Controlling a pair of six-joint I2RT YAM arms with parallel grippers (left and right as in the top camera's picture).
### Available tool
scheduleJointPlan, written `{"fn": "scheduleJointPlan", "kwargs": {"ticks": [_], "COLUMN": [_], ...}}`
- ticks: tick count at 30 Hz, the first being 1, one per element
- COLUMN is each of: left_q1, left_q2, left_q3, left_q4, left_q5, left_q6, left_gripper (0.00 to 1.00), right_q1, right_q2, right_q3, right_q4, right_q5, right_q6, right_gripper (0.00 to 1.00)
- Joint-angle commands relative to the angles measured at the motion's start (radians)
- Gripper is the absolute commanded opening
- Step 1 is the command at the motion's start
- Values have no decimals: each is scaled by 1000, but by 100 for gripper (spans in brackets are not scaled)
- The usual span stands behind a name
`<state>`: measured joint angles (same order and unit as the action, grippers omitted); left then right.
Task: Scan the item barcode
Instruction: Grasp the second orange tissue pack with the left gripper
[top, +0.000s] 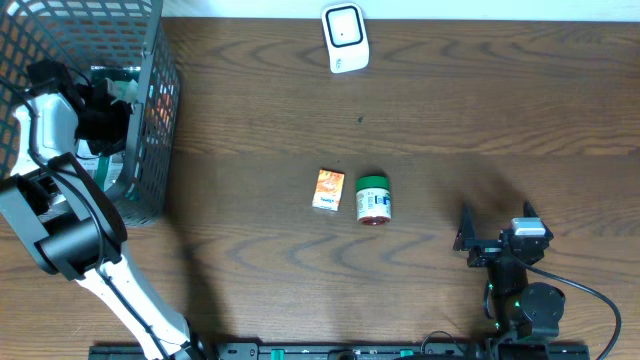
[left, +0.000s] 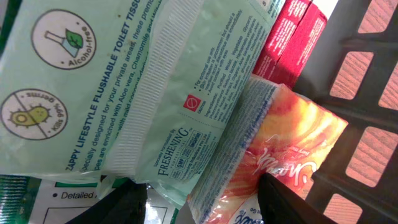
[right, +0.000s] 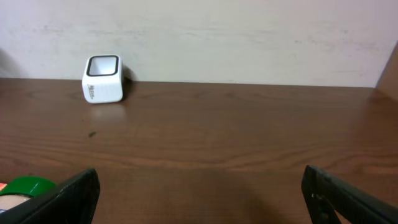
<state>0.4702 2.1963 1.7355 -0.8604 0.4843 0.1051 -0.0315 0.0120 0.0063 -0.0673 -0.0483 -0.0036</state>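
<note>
My left gripper (top: 105, 105) is down inside the wire basket (top: 150, 130). In the left wrist view its fingers straddle the edge of an orange-and-white packet (left: 292, 137) and the corner of a pale green flushable-tissue pack (left: 124, 93). The left gripper (left: 199, 186) is open: its right finger (left: 280, 199) rests against the orange packet, while a gap shows beside the left finger. The white barcode scanner (top: 345, 38) (right: 102, 79) stands at the table's far edge. My right gripper (top: 497, 222) (right: 199, 193) hovers open and empty at the near right.
Red boxes (left: 292, 37) lie behind the packs in the basket, close to its grey wall (left: 373, 112). A small orange box (top: 328, 189) and a green-lidded jar (top: 373, 199) (right: 25, 186) lie at the middle of the brown table.
</note>
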Motion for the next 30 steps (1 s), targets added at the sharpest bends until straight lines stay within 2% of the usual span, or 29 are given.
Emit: {"fn": "scheduleJointPlan", "kwargs": {"ticks": [1, 3, 9, 12, 17, 21, 24, 25, 26, 30], "left_q1": [-2, -4, -4, 0, 16, 18, 10, 6, 0, -32], "left_q2": [-10, -21, -68, -113, -229, -292, -298, -293, -286, -235], "left_q3": [-14, -10, -7, 4, 6, 6, 5, 0, -8, -35], "left_q4": [-2, -3, -6, -6, -5, -12, -23, -23, -22, -21], "left_q5": [-21, 0, 77, 75, -56, -104, -100, -100, -100, -101], "left_q6": [-13, -17, -28, -37, -141, -156, -156, -156, -155, -155], "left_gripper": [57, 56, 28, 20, 12, 17, 49, 56, 59, 60], "right_q1": [13, 13, 13, 13, 13, 13, 13, 13, 13, 13], "right_q2": [-5, -5, -5, -5, -5, -5, -5, -5, -5, -5], "right_q3": [-1, -1, -1, -1, -1, -1, -1, -1, -1, -1], "right_q4": [-5, -4, -5, -4, -4, -4, -4, -5, -4, -4], "right_q5": [6, 6, 6, 6, 6, 6, 6, 6, 6, 6], "right_q6": [6, 6, 6, 6, 6, 6, 6, 6, 6, 6], "right_gripper": [99, 99, 99, 99, 99, 99, 99, 99, 99, 99]}}
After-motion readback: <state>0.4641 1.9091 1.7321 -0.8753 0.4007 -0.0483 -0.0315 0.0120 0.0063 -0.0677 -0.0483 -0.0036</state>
